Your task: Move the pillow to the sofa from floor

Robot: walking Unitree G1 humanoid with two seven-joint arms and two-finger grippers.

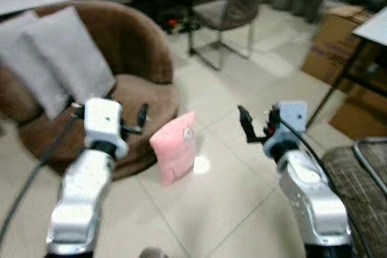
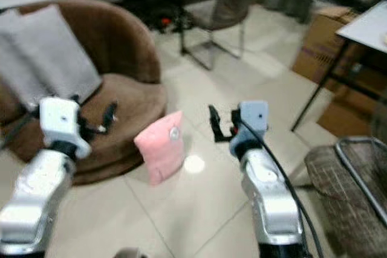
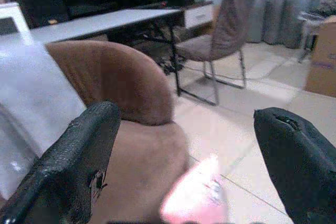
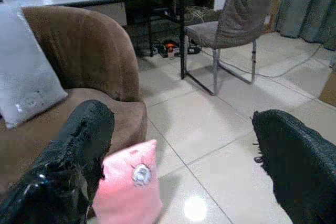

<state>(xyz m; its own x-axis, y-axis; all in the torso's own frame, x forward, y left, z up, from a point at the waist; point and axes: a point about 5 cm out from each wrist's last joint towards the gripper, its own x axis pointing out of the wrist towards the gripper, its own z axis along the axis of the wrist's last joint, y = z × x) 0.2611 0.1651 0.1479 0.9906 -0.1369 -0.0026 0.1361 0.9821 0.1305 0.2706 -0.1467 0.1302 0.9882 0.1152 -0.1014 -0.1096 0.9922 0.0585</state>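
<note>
Pink pillow [image 1: 175,145] stands on the tiled floor [image 1: 230,197], on its lower edge, long axis close to upright and tilted a little. Its top corner points up and away from the robot. It leans just beside the front edge of the brown sofa [image 1: 130,64], maybe touching it; I cannot tell. Two grey cushions [image 1: 57,58] rest against the sofa's back.

Both arms are raised in front of the robot. The left gripper [image 1: 140,119] hovers over the sofa's front edge, fingers [image 3: 79,166] wide apart and holding nothing. The right gripper [image 1: 257,126] hangs above the floor, near the pillow's other side, fingers [image 4: 79,150] also spread and empty. A chair [image 1: 233,13] stands behind, cardboard boxes [image 1: 335,40] nearby.
</note>
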